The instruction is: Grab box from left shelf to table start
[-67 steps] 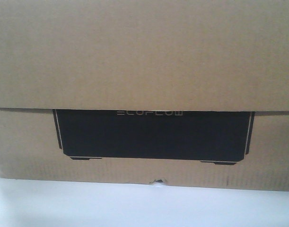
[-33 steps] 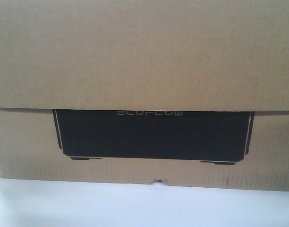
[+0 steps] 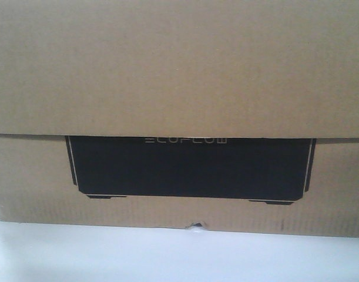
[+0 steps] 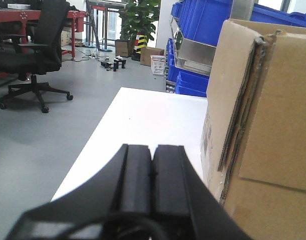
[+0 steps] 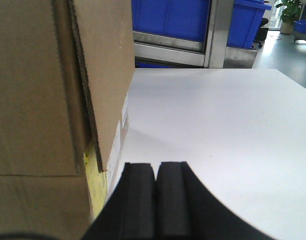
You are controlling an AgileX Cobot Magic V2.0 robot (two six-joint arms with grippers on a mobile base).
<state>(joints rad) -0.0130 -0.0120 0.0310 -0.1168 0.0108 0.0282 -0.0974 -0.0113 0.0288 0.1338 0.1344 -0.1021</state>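
Left pincer [image 4: 151, 172] closed, pads pressed together, low over the white tabletop [image 4: 142, 120]. Cardboard box [image 4: 258, 125] just beside, right. Far right, blue bins [image 4: 203, 20]; far left, black office chair [image 4: 35, 55].

I am in a workshop or storeroom that shares space with an office. Blue plastic bins [image 4: 203, 20] fill a metal shelf [image 5: 168, 47] behind my white table [image 5: 218, 125]. Past it stretches grey floor [image 4: 47, 130], with a black office chair [image 4: 35, 55], a red desk [image 4: 22, 15] and a potted plant [image 4: 140, 17].
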